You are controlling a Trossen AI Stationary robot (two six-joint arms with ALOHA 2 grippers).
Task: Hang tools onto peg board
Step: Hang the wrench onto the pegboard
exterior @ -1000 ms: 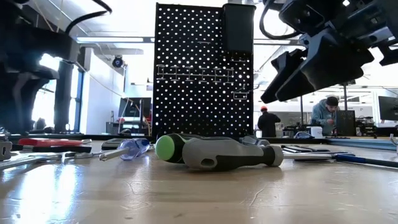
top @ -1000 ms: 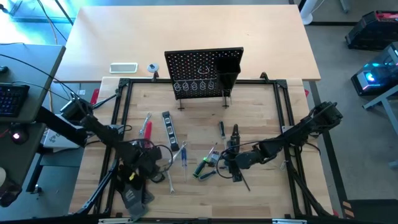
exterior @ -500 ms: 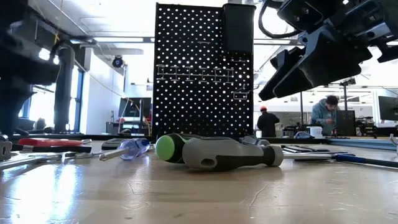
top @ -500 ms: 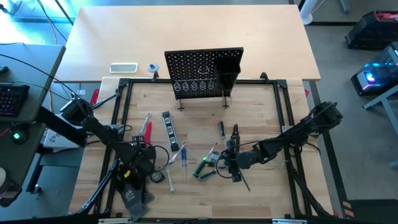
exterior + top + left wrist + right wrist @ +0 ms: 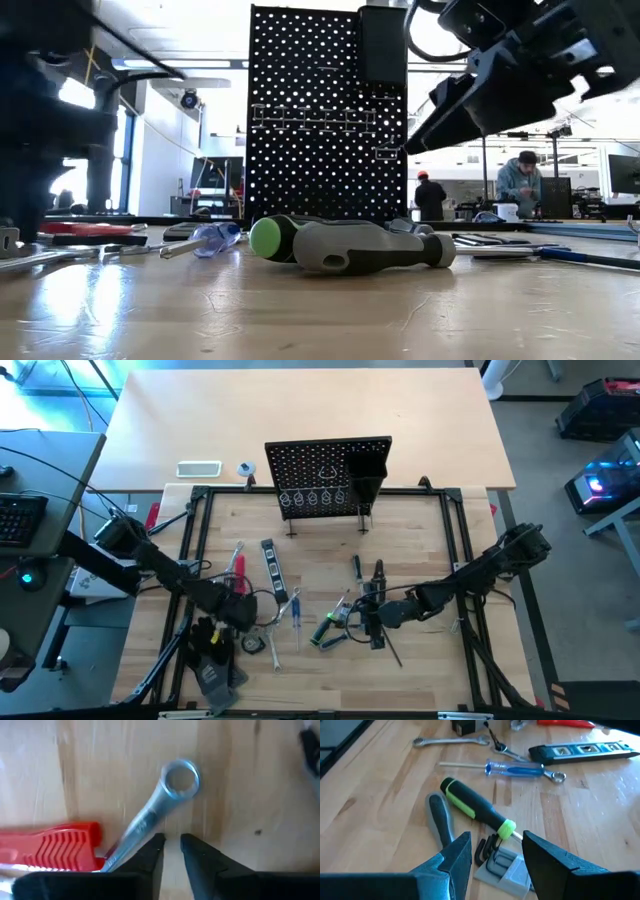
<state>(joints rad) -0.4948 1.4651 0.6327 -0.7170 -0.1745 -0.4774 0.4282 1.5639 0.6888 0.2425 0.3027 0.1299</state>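
The peg board (image 5: 325,475) stands upright on its legs at the table's far middle. The tools lie scattered on the wood. My left gripper (image 5: 170,845) points straight down with a narrow gap between its fingers and bare wood between them. It is beside a silver wrench (image 5: 150,815) and a red flat tool (image 5: 50,847); whether one finger touches the wrench's shaft I cannot tell. My right gripper (image 5: 492,855) hangs open above the green-black screwdriver (image 5: 475,810), grey-handled screwdriver (image 5: 440,820) and hex key holder (image 5: 502,867), clear of them.
A blue screwdriver (image 5: 515,768), more wrenches (image 5: 450,741) and a dark level (image 5: 582,751) lie toward the left. Black gloves (image 5: 215,655) sit at the near left by my left arm. A white device (image 5: 198,468) lies beyond the frame. Black frame rails (image 5: 190,550) border the work area.
My left gripper has moved down and toward the table's right and far side, from over the gloves toward the red tool and wrench, rolling about its own axis as it went. The tools have not moved.
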